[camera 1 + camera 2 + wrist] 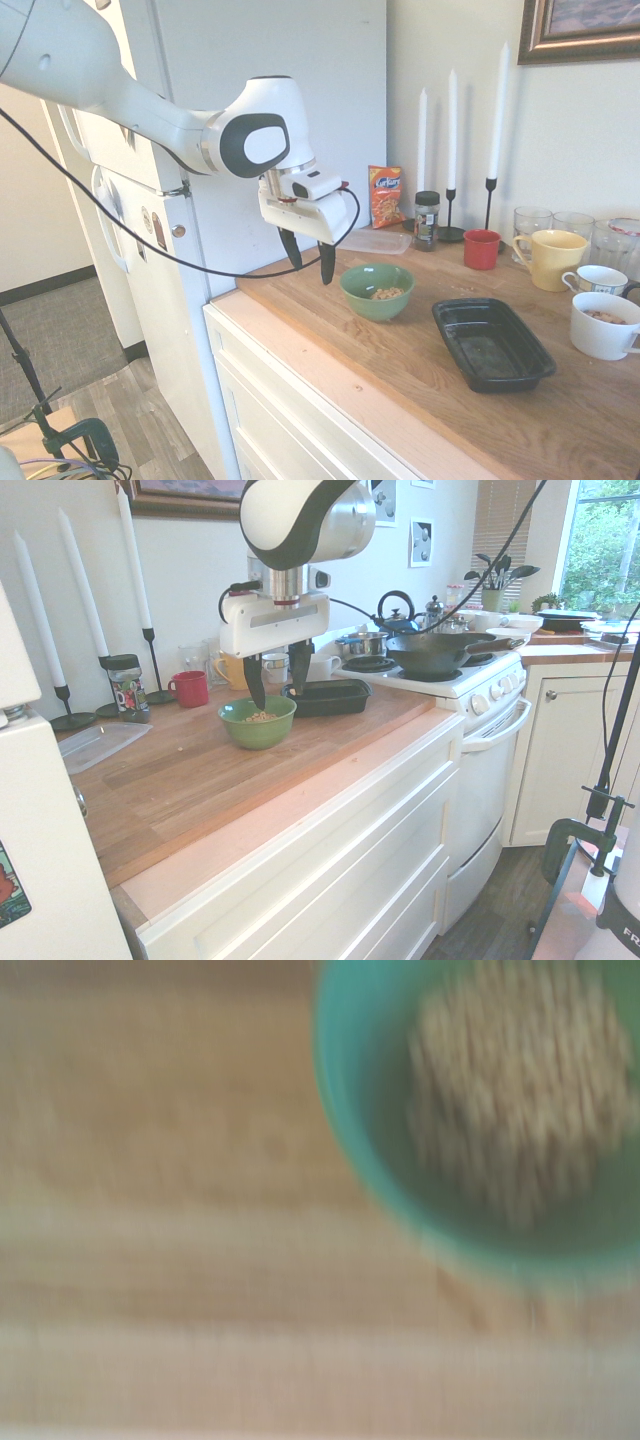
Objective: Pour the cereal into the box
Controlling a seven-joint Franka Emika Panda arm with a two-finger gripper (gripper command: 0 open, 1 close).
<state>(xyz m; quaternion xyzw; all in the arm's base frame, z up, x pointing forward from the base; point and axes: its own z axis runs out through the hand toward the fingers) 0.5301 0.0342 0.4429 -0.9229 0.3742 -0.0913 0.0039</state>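
Cereal (386,293) sits in bowl (377,290); pincer (309,256) wide open, empty.

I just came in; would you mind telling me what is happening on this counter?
The white arm's gripper hangs open and empty above the wooden counter, just beside the green bowl, pointing down. The cereal lies in that bowl. The black box next to it looks empty, so nothing has been poured yet. The blurred wrist view shows the bowl's rim and the cereal from above.
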